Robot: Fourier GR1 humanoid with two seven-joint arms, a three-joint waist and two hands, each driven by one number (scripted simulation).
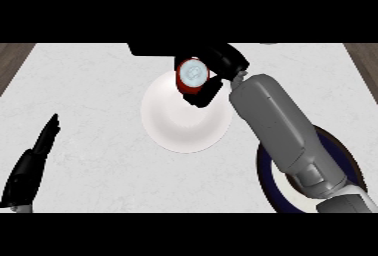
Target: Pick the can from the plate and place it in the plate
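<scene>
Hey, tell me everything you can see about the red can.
The can is a small cylinder with a red wall and a pale, silvery round top that faces the view; it looks like metal. It shows over the far rim of the white plate. The right hand curls its black fingers round it and hides part of its side. Whether its base touches the plate cannot be told.

You're looking down on a pale bench [88, 80], its top white with faint grey marbling, and it fills nearly the whole view. Beyond its far corners you can see a brown, wood-grained surface [13, 57], one wedge at the upper left and another at the upper right. A dark sliver [269, 44] at the far edge is too small to identify.
</scene>
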